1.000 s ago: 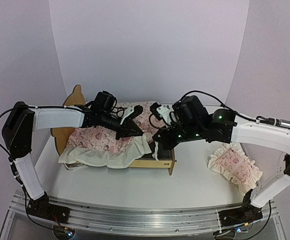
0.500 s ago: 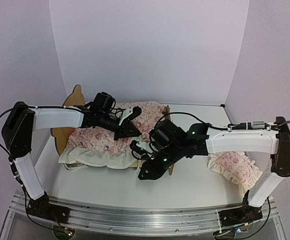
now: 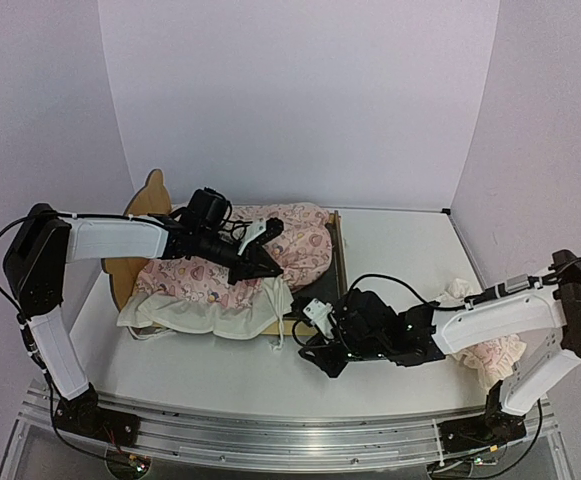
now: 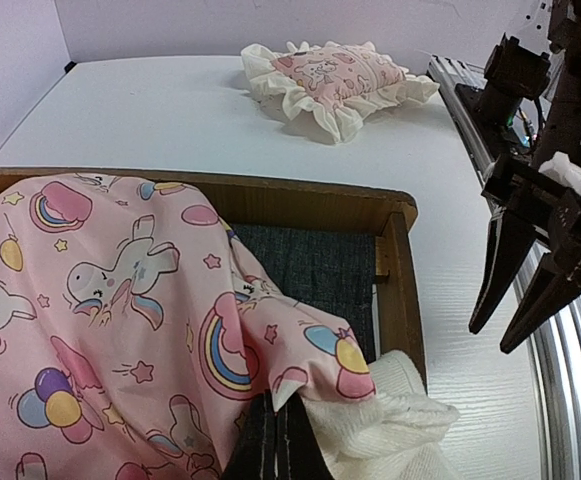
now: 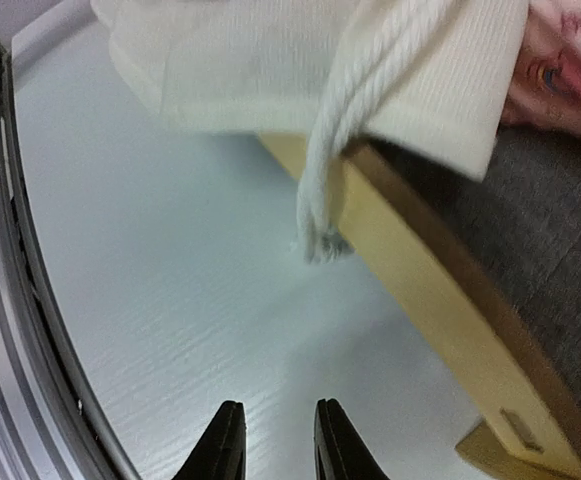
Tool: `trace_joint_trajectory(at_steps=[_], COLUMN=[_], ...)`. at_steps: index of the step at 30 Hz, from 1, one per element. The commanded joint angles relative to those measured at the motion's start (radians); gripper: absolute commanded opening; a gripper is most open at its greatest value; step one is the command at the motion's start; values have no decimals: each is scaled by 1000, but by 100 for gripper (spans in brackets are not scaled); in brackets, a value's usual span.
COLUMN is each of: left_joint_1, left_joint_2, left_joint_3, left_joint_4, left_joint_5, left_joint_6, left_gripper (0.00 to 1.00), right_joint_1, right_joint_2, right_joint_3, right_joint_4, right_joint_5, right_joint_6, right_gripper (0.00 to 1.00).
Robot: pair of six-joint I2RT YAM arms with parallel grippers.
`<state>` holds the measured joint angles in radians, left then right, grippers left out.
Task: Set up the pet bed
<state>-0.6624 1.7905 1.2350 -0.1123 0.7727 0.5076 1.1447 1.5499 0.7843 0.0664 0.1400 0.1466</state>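
The pet bed (image 3: 151,192) stands at the left of the table, its pale-wood rail (image 4: 300,202) framing the dark grey base (image 4: 315,270). A pink unicorn-print quilt (image 3: 280,235) with a cream underside lies bunched over it. My left gripper (image 3: 270,268) is shut on the quilt's edge (image 4: 300,385) above the bed's foot end. Low over the white table in front of the bed, my right gripper (image 3: 313,352) stands open with nothing between its fingertips (image 5: 228,440). The bed's side rail (image 5: 420,290) is just ahead of it.
A ruffled pink pillow (image 4: 330,75) lies on the table at the right, partly hidden behind my right arm (image 3: 495,355). A white cord (image 5: 320,200) hangs from the quilt over the side rail. The metal base rail (image 5: 0,250) runs along the near edge.
My right gripper has left the quilt at the bed's foot, opened, and swung down to the table in front of the bed. The left gripper still holds the quilt, hardly moved.
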Motion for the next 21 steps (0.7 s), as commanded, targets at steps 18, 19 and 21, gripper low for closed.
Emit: trace_joint_trajectory(at_steps=[18, 19, 21], left_joint_1=[3, 3, 3], left_joint_2=[-47, -46, -46], left_joint_3=[-6, -7, -9], left_joint_4=[38, 40, 43], left_joint_5=[-16, -15, -15], left_joint_6=[12, 11, 9], left_gripper=[0, 0, 0], right_joint_1=[-50, -53, -60], right_joint_2=[161, 166, 180], right_joint_3=[276, 276, 276], right_joint_4=[206, 197, 185], right_joint_5=[252, 242, 227], right_joint_6=[68, 78, 100], right_gripper=[9, 9, 9])
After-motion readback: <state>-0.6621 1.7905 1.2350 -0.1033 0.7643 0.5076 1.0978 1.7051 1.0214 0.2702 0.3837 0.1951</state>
